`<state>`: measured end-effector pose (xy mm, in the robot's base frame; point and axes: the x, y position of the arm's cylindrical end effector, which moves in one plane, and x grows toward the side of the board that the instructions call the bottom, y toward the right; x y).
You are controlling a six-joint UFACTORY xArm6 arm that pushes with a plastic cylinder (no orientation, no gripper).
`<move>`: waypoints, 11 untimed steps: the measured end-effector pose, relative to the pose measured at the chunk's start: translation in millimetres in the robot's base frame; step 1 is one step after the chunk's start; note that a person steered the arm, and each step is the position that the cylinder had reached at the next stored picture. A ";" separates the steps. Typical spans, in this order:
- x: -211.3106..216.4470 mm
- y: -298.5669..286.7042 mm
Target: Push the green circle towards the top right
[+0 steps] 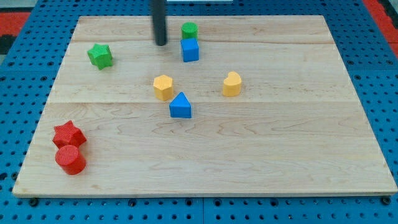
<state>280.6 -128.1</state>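
Rod and blocks share a pale wooden worktop (261,168) that lies on a blue pegboard (12,124). My tip (161,43) rests near the view's top, a little left of centre, at the lower end of the straight dark rod that comes down from the top edge. This arm carries no jaws, so nothing is gripped; the rod simply ends in the tip.

The green circle (189,29) stands just to the view's right of my tip, near it but apart, with bare wood showing between the two. It sits close to the worktop's top edge. Directly below it, and touching or very nearly so, is the blue cube (190,50); I cannot tell whether a gap separates them.

Well to the view's left of my tip lies the green star (99,55). Around the middle of the worktop sits a yellow hexagon (163,87), with a blue triangle-topped block (180,106) just below and to its right, near it but apart. Further to the view's right, level with the hexagon, is a yellow heart-like block (232,84).

Down in the view's bottom-left corner a red star (68,134) sits against a red circle (70,159) just below it, the two apparently touching
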 end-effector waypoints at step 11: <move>61.0 222.1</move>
